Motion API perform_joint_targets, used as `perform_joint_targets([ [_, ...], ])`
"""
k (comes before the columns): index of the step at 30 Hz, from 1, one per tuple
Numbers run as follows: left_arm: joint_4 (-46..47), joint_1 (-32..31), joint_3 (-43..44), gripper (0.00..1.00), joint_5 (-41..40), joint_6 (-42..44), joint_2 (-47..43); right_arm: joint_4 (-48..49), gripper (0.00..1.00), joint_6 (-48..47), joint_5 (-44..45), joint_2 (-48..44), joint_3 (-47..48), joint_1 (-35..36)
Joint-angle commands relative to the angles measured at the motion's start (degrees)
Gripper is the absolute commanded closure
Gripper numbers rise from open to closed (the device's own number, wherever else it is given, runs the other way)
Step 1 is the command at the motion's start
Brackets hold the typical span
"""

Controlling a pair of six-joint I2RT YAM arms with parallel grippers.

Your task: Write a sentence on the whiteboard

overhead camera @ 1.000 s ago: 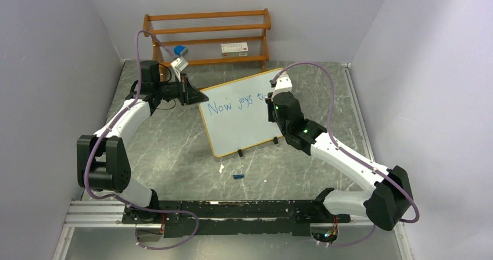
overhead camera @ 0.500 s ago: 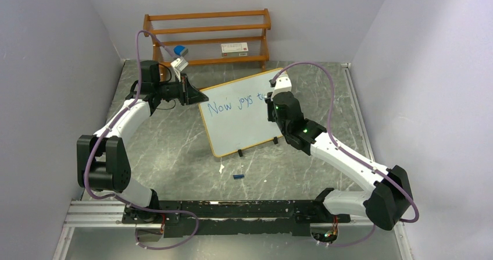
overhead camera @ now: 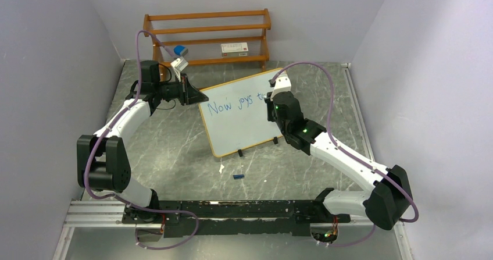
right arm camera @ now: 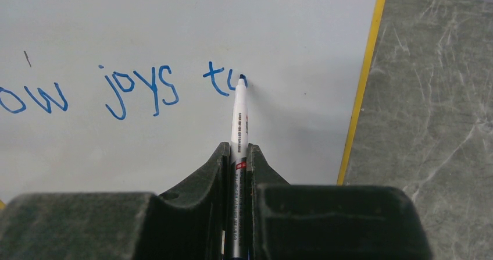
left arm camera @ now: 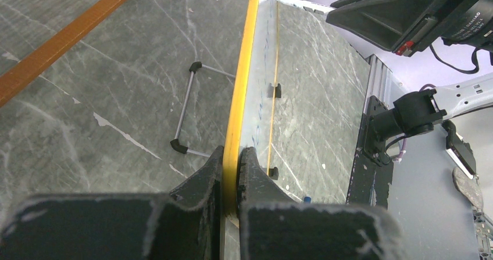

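- Blue small cap point(overhead camera: 237, 176) loose on marble table point(overhead camera: 174, 149), near whiteboard point(overhead camera: 238, 129) feet.
- Left gripper point(left arm camera: 231, 158) clamped on whiteboard's yellow edge, mid-table.
- Right gripper point(right arm camera: 238, 152) clenched on marker point(right arm camera: 239, 111), tip at sentence point(right arm camera: 134, 88) end; arm hiding that end from above.
- Wooden shelf rack point(overhead camera: 207, 36) behind.

**Right wrist stays put over the writing**

The right wrist point(overhead camera: 282, 86) stands in the same place above the whiteboard point(overhead camera: 238, 131) as it did a second ago. Seen from above, it still covers the end of the sentence point(overhead camera: 232, 106): the letter after the "t" that follows "joys" is still partly hidden behind the arm, and the marker point(right arm camera: 239, 114) clamped in the right fingers point(right arm camera: 212, 173) has stayed put with it
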Motion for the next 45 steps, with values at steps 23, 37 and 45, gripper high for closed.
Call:
perform_joint_targets([
  [23,-6.18,-2.41,-2.69,0.95,-9.93,8.89,3.36,0.32,1.00,0.40,-1.97,-1.56,1.86,-0.41],
  [37,-6.02,-2.40,-2.79,0.95,-10.53,8.49,3.53,-2.78,1.00,1.18,-2.96,-7.10,-1.64,3.76],
  [45,-5.86,-2.41,-2.87,0.95,-10.99,8.40,3.53,-3.36,1.00,2.77,1.11,-8.52,-4.95,11.88],
])
